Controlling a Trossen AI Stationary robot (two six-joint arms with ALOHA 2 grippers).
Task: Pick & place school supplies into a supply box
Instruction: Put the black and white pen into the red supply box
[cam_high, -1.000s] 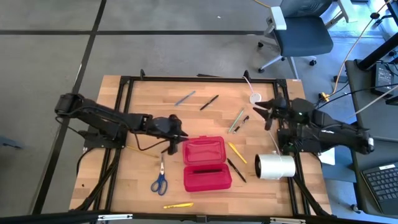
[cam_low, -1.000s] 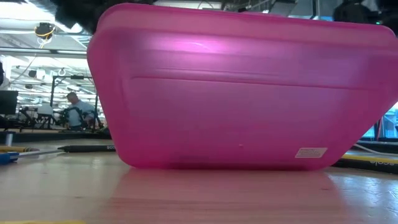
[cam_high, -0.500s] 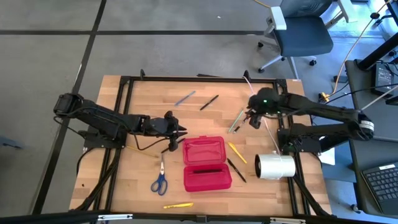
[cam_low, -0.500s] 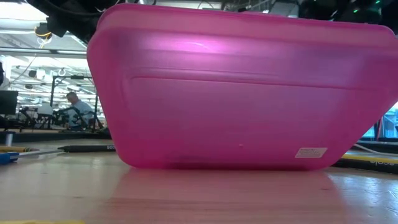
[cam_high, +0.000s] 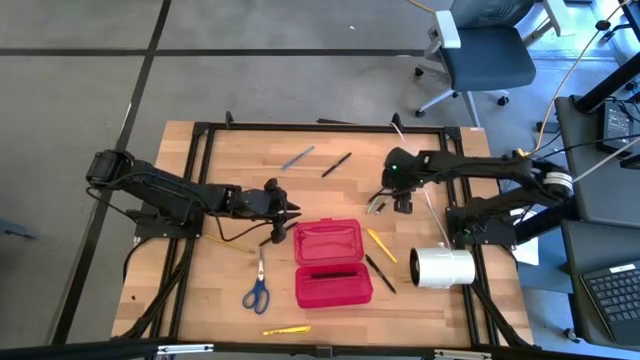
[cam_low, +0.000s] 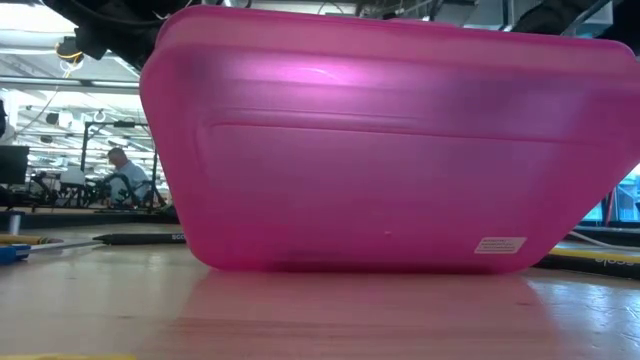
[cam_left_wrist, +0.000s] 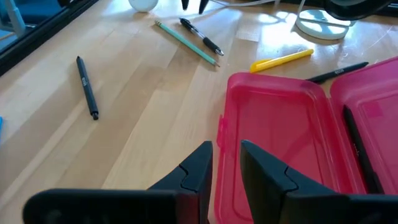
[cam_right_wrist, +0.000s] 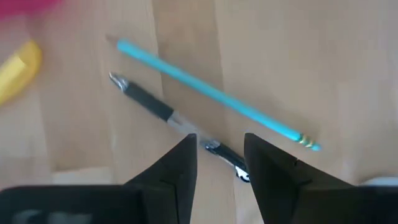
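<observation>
The red supply box (cam_high: 331, 263) lies open at mid-table, its lid (cam_left_wrist: 280, 137) flat on the wood on the far side of its base, in which a black pen (cam_left_wrist: 355, 144) lies. My left gripper (cam_left_wrist: 225, 163) hovers open above the lid's left edge. My right gripper (cam_right_wrist: 221, 152) is open and points down, with its fingers on either side of a black pen (cam_right_wrist: 155, 107), above it. That pen lies on the wood beside a green pencil (cam_right_wrist: 211, 93). Blue-handled scissors (cam_high: 257, 290), other pens and a yellow one (cam_high: 381, 244) lie scattered.
A white roll (cam_high: 443, 267) lies right of the box. A blue pencil (cam_high: 297, 157) and a black pen (cam_high: 336, 164) lie at the far side, another black pen (cam_high: 379, 272) beside the base, a yellow one (cam_high: 286, 329) at the near edge. The box (cam_low: 390, 140) fills the low view.
My right gripper has swung from the table's right edge toward the middle and down, tipping from level to pointing down, and now stands over the green pencil and black pen. Its opening looks unchanged. The supplies and the box have not moved.
</observation>
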